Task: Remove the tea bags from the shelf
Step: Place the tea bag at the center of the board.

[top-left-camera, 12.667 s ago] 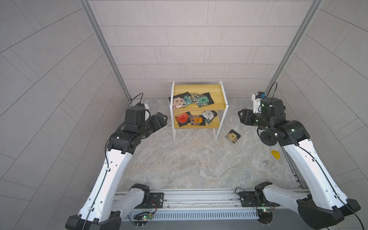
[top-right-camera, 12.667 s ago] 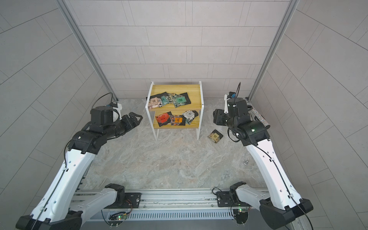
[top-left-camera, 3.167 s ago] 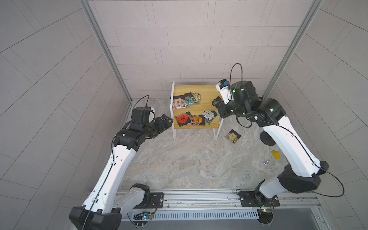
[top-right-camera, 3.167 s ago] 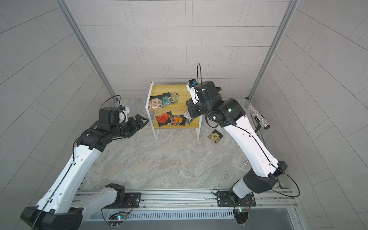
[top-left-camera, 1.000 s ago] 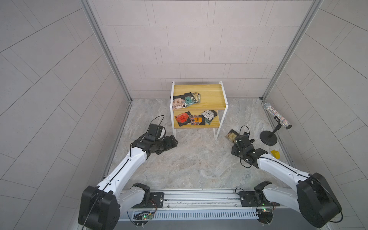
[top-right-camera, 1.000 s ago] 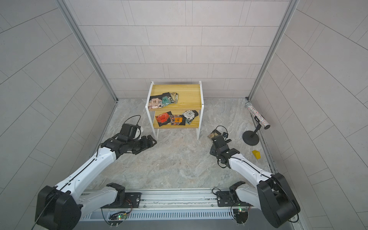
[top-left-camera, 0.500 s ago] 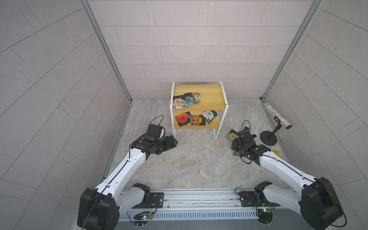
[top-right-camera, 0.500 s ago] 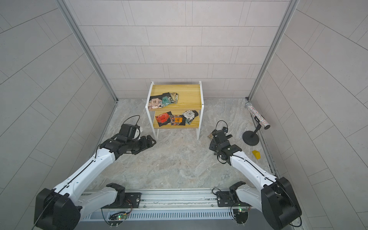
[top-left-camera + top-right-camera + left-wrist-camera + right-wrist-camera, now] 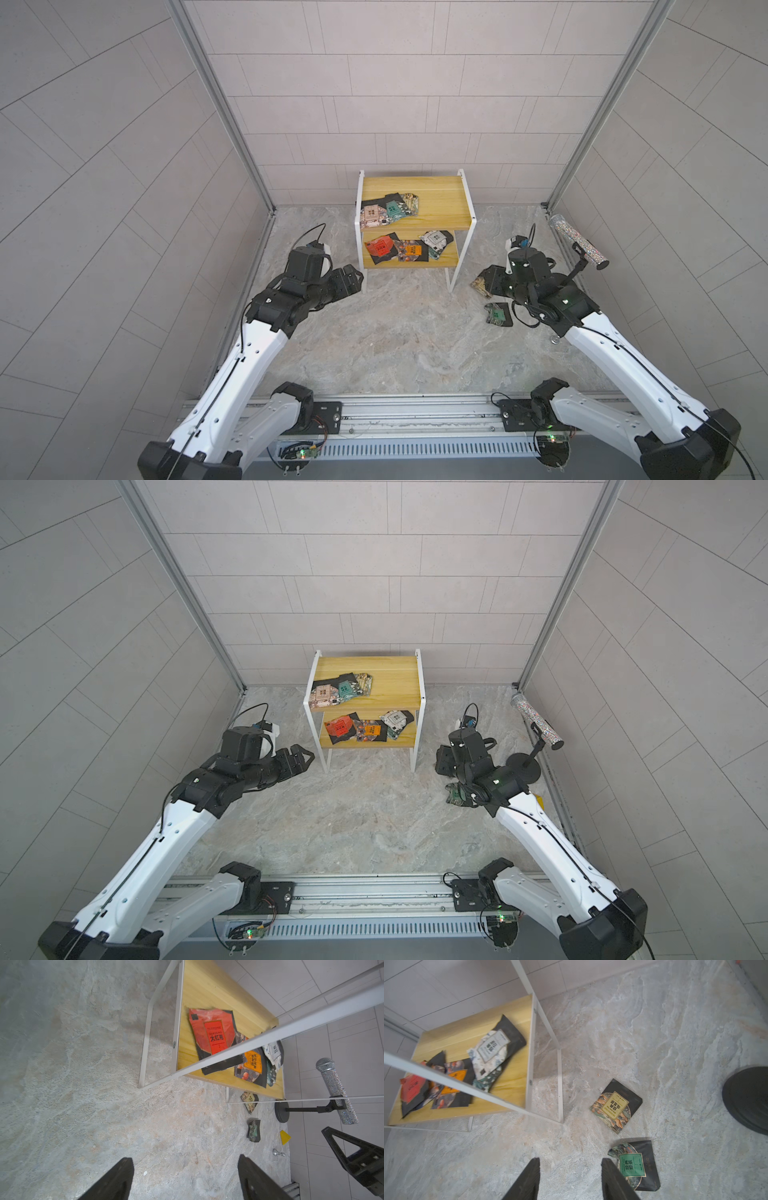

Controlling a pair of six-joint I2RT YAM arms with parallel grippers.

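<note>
Green-labelled tea bag (image 9: 634,1164) lies just beside right gripper (image 9: 571,1161).

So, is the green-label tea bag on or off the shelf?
Off: the green-label tea bag lies on the marble floor, clear of the shelf.

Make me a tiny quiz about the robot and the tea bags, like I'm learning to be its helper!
1. True or false: the right claw is open and empty.
2. How many tea bags lie on the floor? A one, B two, C five.
3. Missing word: the floor tea bag farther from the shelf has a ____ label.
Key: 1 true. 2 B, the yellow-label tea bag and the green-label tea bag. 3 green.
</note>
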